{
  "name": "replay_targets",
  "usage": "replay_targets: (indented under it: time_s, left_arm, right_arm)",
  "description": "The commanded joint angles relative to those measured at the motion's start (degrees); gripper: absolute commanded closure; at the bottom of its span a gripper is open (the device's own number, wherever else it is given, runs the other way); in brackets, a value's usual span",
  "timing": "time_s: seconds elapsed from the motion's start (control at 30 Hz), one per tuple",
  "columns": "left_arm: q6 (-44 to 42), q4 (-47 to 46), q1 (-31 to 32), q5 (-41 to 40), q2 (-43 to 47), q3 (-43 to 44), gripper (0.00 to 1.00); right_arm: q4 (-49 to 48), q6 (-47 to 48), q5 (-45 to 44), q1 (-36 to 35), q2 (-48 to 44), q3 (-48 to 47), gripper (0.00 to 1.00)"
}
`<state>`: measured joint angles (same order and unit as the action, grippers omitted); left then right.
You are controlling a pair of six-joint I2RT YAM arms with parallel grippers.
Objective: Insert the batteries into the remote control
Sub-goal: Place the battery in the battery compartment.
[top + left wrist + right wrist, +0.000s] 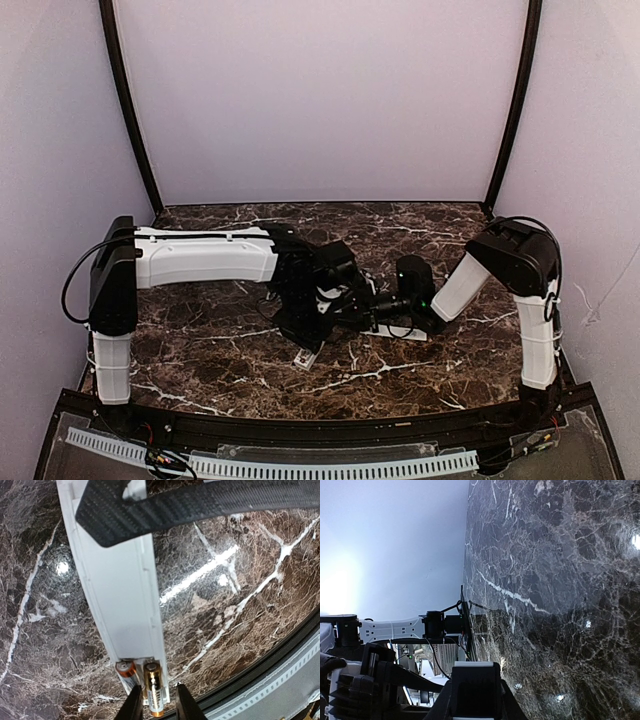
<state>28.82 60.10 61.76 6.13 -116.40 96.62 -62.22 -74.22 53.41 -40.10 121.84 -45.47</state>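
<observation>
From above, the two arms meet over the middle of the dark brown, white-veined marble bench (pixel 200 370) and cover nearly all of the work. Only the white near end of the remote control shows beneath them, and a separate flat white strip under the right arm.

The left wrist camera shows the slim white bar-shaped remote control (pixel 120 605) running away from the lens, its back open as a long trough. Its far end is cut off by the top of the frame. A black woven-textured finger (pixel 200 502) from the other arm crosses that end. Whether the remote control lies on the bench or sits just above it cannot be told.

Two small dark and gold-yellow cylindrical batteries (pixel 154 690) sit side by side at its near end. The one nearer the left edge of the frame (pixel 126 672) is partly hidden by a fingertip.

The left claw (pixel 156 705) stands narrowly open around the other cell. A sliver of gap shows on one side, and contact on the other side is unclear.

The right claw (pixel 475 687) is clamped on the remote control, seen there only end-on as a dark block with a white edge.
</observation>
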Motion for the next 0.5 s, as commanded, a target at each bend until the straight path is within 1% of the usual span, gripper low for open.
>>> replay_targets:
  time_s: [0.0, 0.1, 0.17, 0.2, 0.27, 0.3, 0.33, 0.37, 0.4, 0.43, 0.47]
  left_arm:
    - [-0.99, 2.17, -0.21, -0.86, 0.08, 2.94, 0.75]
    - [-1.63, 1.61, -0.23, -2.04, 1.84, 3.87, 0.73]
    - [-3.56, 0.12, -0.23, -2.94, 5.37, 3.68, 0.71]
    - [-4.32, -1.62, -0.23, -3.17, 6.57, 2.86, 0.69]
    - [-7.48, -5.22, -0.23, -3.88, 10.73, 0.36, 0.62]
    - [-9.49, -6.55, -0.23, -4.71, 13.93, -2.28, 0.55]
    - [-10.71, -10.26, -0.23, -5.07, 15.60, -3.92, 0.53]
    - [-13.28, -12.68, -0.23, -5.34, 19.24, -8.10, 0.51]
    - [-14.64, -17.50, -0.23, -5.38, 21.02, -10.30, 0.51]
    - [-17.78, -20.34, -0.19, -7.24, 24.86, -15.69, 0.51]
    - [-19.56, -26.08, -0.21, -7.43, 26.73, -18.32, 0.50]
  right_arm:
    - [-3.45, -0.36, 1.42, -0.27, 0.71, -0.67, 1.00]
    - [-3.44, -0.10, 1.74, -0.25, 0.64, -0.59, 1.00]
    - [-3.36, 0.08, 2.08, -0.12, 0.56, -0.58, 1.00]
    - [-3.12, 0.30, 2.26, -0.15, 0.35, -0.58, 1.00]
    - [-2.20, 1.04, 2.63, -0.07, -0.13, -0.65, 1.00]
    - [-1.53, 1.77, 2.83, -0.06, -0.47, -0.67, 1.00]
    - [-0.76, 2.58, 3.09, 0.04, -0.81, -0.79, 1.00]
    - [0.26, 3.37, 3.49, 0.02, -1.07, -1.00, 1.00]
    - [1.28, 4.34, 4.03, 0.10, -1.50, -1.19, 1.00]
    - [2.82, 5.59, 4.54, 0.20, -1.71, -1.50, 1.00]
    - [4.23, 7.01, 5.28, 0.20, -2.03, -1.99, 1.00]
